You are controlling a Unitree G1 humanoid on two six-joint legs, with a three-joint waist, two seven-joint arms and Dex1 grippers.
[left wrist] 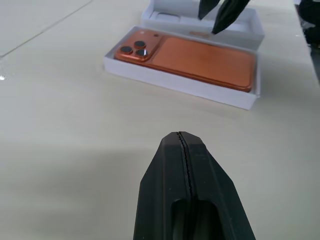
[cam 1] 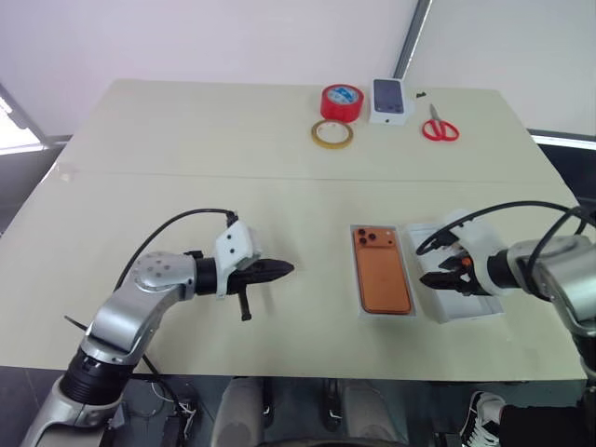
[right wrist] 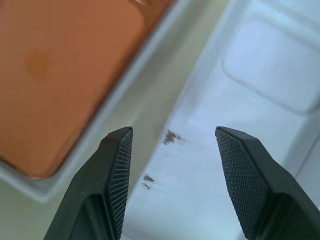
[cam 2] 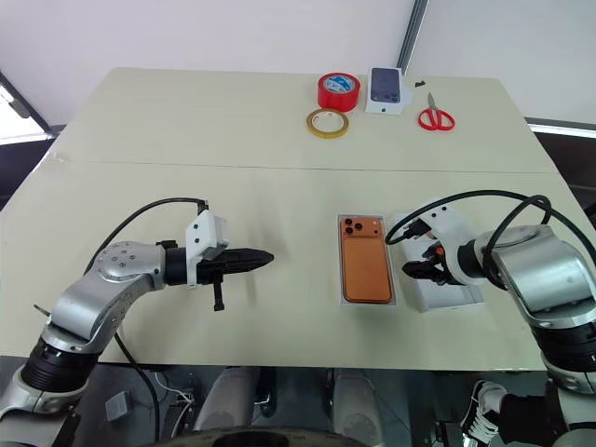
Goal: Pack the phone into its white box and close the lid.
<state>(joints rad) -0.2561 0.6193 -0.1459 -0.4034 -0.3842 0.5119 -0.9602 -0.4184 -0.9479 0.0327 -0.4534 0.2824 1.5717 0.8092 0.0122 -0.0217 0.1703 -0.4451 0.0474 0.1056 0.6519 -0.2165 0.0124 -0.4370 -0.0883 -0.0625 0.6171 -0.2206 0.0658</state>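
The orange phone (cam 1: 384,275) lies back up inside the white box (left wrist: 190,87), camera lenses at the far end. Right beside it on the right, the lid (cam 1: 468,308) rests with its plain white inside facing up. My right gripper (cam 1: 438,277) hovers open just over the lid's near-left part, pointing down; in the right wrist view its fingertips (right wrist: 120,142) straddle the lid's wall next to the box. My left gripper (cam 1: 284,269) is shut on nothing, pointing right toward the box from the table's left half, a hand's width away.
At the table's far edge sit a red tape roll (cam 1: 342,101), a yellowish tape ring (cam 1: 332,133), a small white box picturing a dark phone (cam 1: 389,101) and red scissors (cam 1: 440,128). The table's front edge runs close below the box and lid.
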